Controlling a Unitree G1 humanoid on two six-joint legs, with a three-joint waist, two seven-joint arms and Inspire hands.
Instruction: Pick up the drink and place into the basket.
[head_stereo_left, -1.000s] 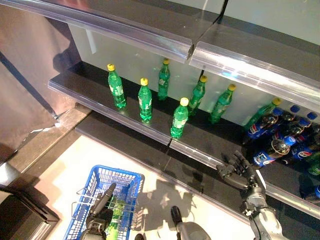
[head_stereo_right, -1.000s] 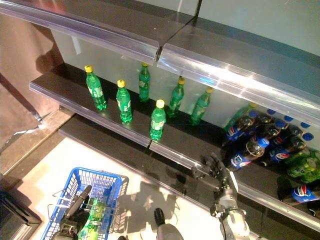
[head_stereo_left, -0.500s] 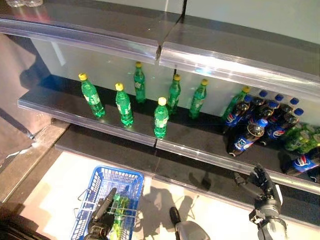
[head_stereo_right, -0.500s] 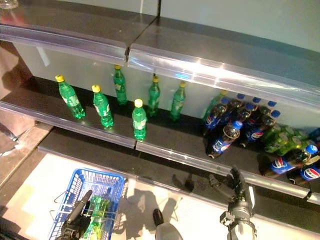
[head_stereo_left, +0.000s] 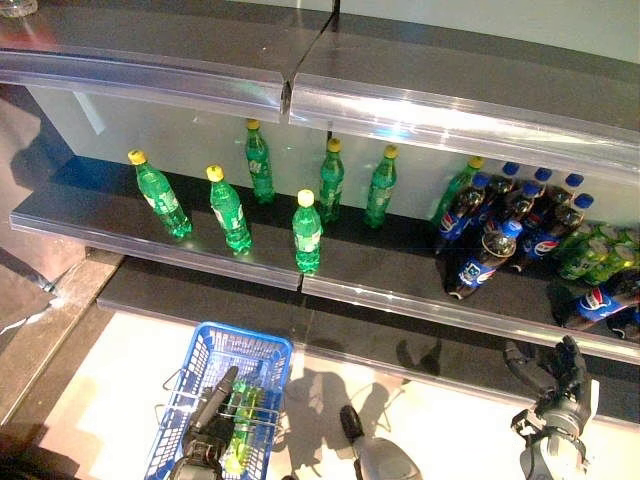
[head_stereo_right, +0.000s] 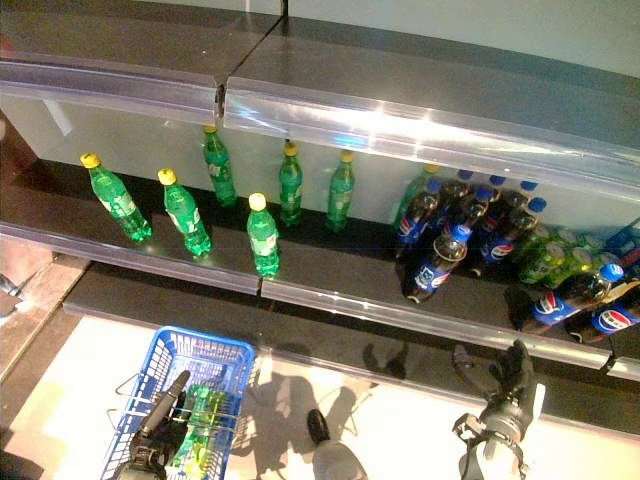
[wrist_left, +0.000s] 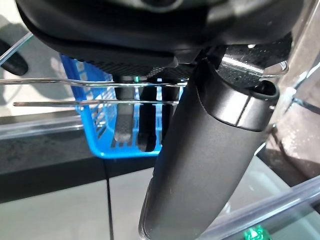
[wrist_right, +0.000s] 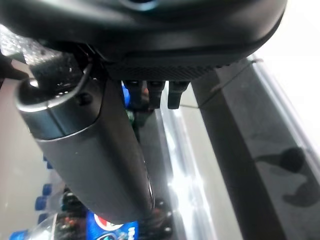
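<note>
A blue basket (head_stereo_left: 262, 346) with wire handles hangs low at the left, and several green drinks lie inside it. My left hand (head_stereo_left: 208, 425) is curled round the basket's handles (wrist_left: 95, 81). On the dark shelf (head_stereo_left: 150, 245) stand several green bottles with yellow caps, the nearest one (head_stereo_left: 307, 233) at the front edge. To the right is a cluster of dark cola bottles (head_stereo_left: 485, 262) with blue caps. Below that cluster, in front of the lower ledge, my right hand (head_stereo_left: 556, 385) is open and holds nothing.
Green cans stand at the far right of the shelf beside a tipped cola bottle (head_stereo_left: 592, 302). A clear-fronted upper shelf (head_stereo_left: 450, 112) overhangs the drinks. A dark lower ledge (head_stereo_left: 380, 335) juts out under the shelf, with pale floor (head_stereo_left: 110, 380) before it.
The camera has swung right, so more cola bottles show. My right hand has drawn back from the lower ledge and sits lower and further right. The left hand still carries the basket.
</note>
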